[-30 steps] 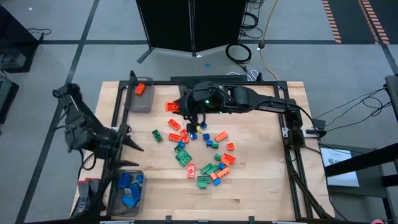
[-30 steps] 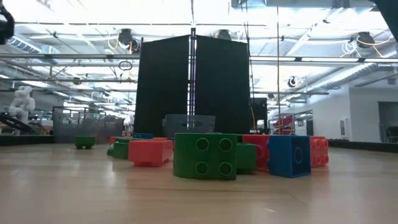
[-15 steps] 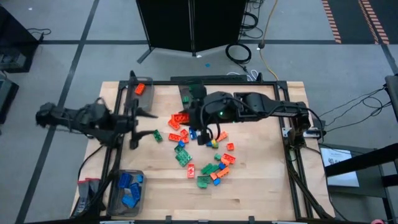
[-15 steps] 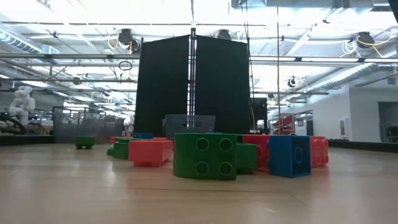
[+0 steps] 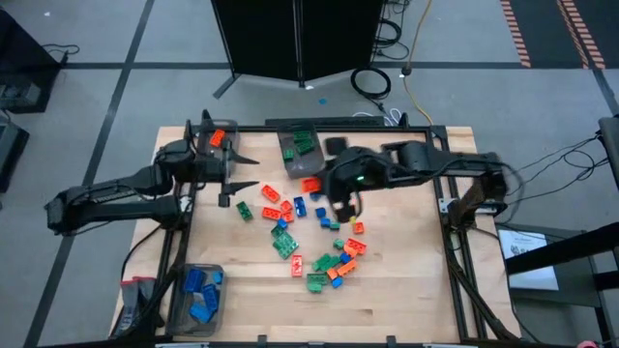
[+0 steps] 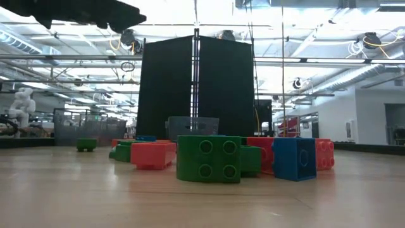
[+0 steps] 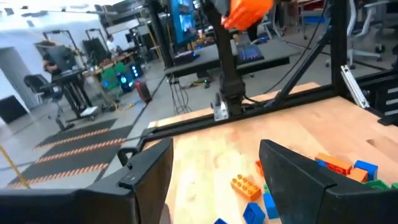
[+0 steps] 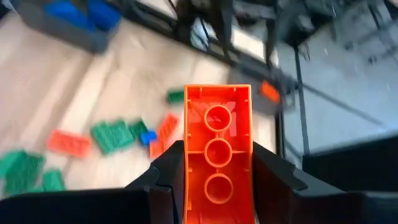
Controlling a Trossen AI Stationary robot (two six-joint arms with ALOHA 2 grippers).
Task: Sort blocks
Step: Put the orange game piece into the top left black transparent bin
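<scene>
Orange, green and blue blocks [image 5: 314, 246] lie scattered on the wooden table's middle; in the low view a green one [image 6: 209, 158] lies on its side at the front. My right gripper [image 5: 317, 186] hangs above the far part of the pile, shut on an orange block [image 8: 217, 146]; the left wrist view shows the same orange block [image 7: 245, 12] high in the air. My left gripper [image 5: 247, 172] stands open at the table's far left, beside the pile, with nothing between its fingers [image 7: 149, 168]. My right gripper pinches the orange block by its two long sides [image 8: 189, 155] between its two fingers, which lie along the block. They slant down from the table's right side. The block's hollow underside faces the wrist camera, and it is lifted clear of the table.
A bin with an orange block [image 5: 218, 150] stands at the far left corner, a bin with green blocks [image 5: 298, 145] at the far edge, and a bin with blue blocks [image 5: 198, 295] at the near left. A black frame rail [image 5: 455, 242] runs along the right edge.
My left arm has swung from the table's left edge toward the far edge and inward over the table, its gripper staying open. My right gripper has carried the orange block toward the table's right edge.
</scene>
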